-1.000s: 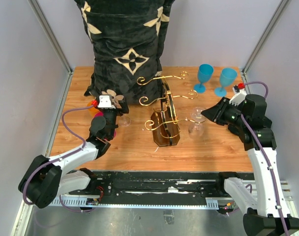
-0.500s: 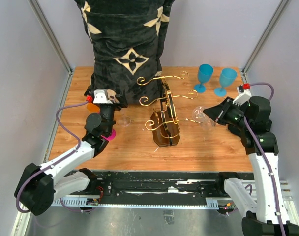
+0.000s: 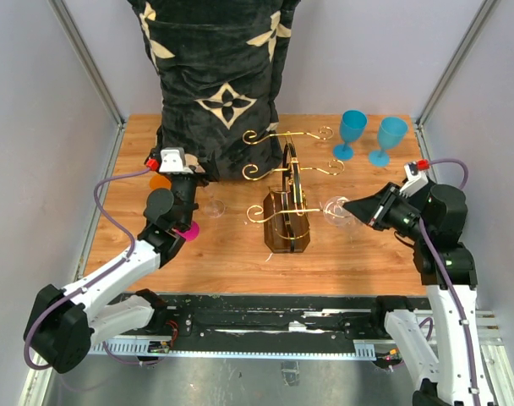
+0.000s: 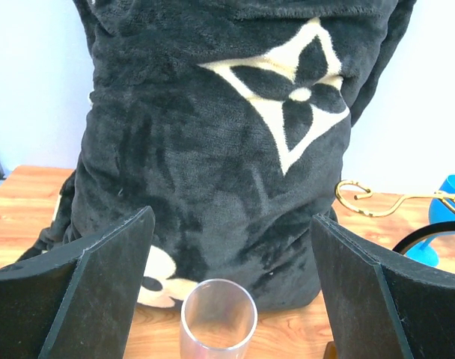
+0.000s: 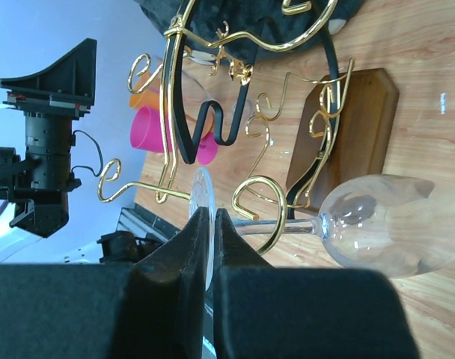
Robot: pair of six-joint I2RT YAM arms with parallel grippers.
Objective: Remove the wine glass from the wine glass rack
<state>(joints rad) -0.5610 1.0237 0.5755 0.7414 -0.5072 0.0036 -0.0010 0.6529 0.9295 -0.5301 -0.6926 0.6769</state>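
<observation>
– Right gripper [image 5: 213,215], what state?
– Clenched. Its jaws are pressed together on the thin foot of the wine glass [image 5: 385,224]. A second ago it came at the glass angled down from above. Now it lies nearly level and has stayed close to the rack.
– And the glass?
– It hangs bowl-down just beside the rack [image 3: 288,224]. Its stem crosses one gold scroll, and the bowl is close above the table [image 3: 240,254]. It is not yet clear of the wire.
– Did the rack move?
– Yes. Its wooden body sat skewed a second ago and now sits squarer. The scroll arms have swung a little to the right.
– Left gripper [image 4: 233,221]?
– Released, jaws spread wide and holding nothing. The rim of a clear cup [image 4: 218,314] stands low between them, touching neither. That arm has risen since the earlier view.
– Anything readable?
– The black plush cushion carries a cream monogram pattern of four-petal flowers and diamonds.
– What else is around?
– A pink cup [image 3: 188,230] and an orange cup [image 3: 160,181] sit by the left arm. Two blue goblets [image 3: 352,133] stand at the back right, well apart from the rack.
</observation>
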